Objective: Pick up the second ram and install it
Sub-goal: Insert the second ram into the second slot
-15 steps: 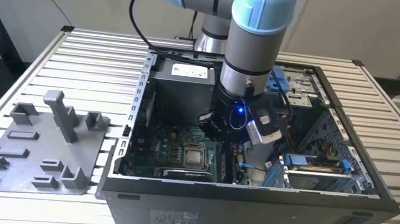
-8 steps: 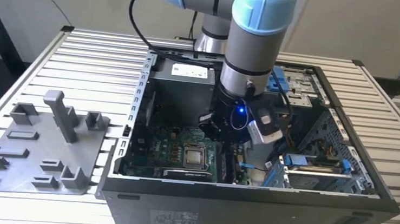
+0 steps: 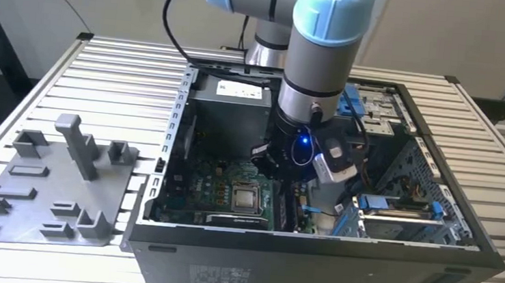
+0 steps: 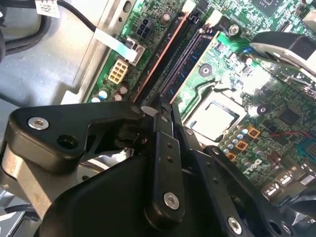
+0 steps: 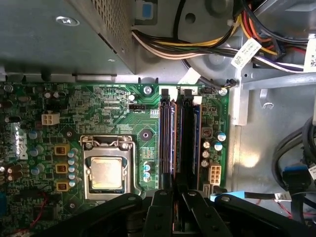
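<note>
My gripper [image 3: 298,184] reaches down into the open computer case [image 3: 465,222], over the green motherboard [image 3: 194,201]. In the first wrist view two long dark sticks stand side by side in the memory slots next to the square silver chip [image 5: 105,173]. The second ram [image 5: 167,140] is the stick nearer the chip, its brownish top edge running straight out from my gripper [image 5: 175,190]. The fingers [image 5: 162,205] are drawn together on its near end. In the second wrist view my gripper [image 4: 165,107] sits at the near end of the slots [image 4: 178,55].
A grey fixture tray [image 3: 7,219] with a tall post [image 3: 77,143] lies on the slatted table at the exterior view's left. Inside the case are the power supply box [image 5: 54,34], bundled cables [image 5: 207,47], a blue drive bay [image 3: 397,208] and a white connector [image 5: 215,173].
</note>
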You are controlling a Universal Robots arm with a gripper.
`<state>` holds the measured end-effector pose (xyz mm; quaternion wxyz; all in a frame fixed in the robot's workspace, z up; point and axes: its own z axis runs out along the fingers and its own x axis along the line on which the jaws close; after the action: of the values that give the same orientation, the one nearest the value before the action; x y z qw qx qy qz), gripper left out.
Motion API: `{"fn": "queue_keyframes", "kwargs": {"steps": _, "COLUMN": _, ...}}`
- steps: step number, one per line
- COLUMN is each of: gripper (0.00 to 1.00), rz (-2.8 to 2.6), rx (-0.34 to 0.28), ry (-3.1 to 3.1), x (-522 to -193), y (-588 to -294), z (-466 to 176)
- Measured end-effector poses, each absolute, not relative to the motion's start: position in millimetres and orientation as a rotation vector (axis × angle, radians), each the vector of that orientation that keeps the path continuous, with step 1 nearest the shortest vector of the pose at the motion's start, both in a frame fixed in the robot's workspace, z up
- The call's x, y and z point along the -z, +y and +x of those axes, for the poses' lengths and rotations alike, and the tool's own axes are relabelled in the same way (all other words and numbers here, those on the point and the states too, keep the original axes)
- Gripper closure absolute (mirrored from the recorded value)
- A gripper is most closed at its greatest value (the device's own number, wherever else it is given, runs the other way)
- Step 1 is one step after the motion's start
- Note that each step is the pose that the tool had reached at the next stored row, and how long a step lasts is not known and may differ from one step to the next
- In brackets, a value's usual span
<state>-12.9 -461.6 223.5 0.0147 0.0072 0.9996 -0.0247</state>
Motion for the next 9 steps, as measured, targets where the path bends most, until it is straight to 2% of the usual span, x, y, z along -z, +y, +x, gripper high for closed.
{"fn": "queue_keyframes", "kwargs": {"steps": 9, "gripper": 0.86, "rz": 0.023, "rx": 0.077, "ry": 3.112, "x": -220.1, "y": -462.0, "z": -12.8}}
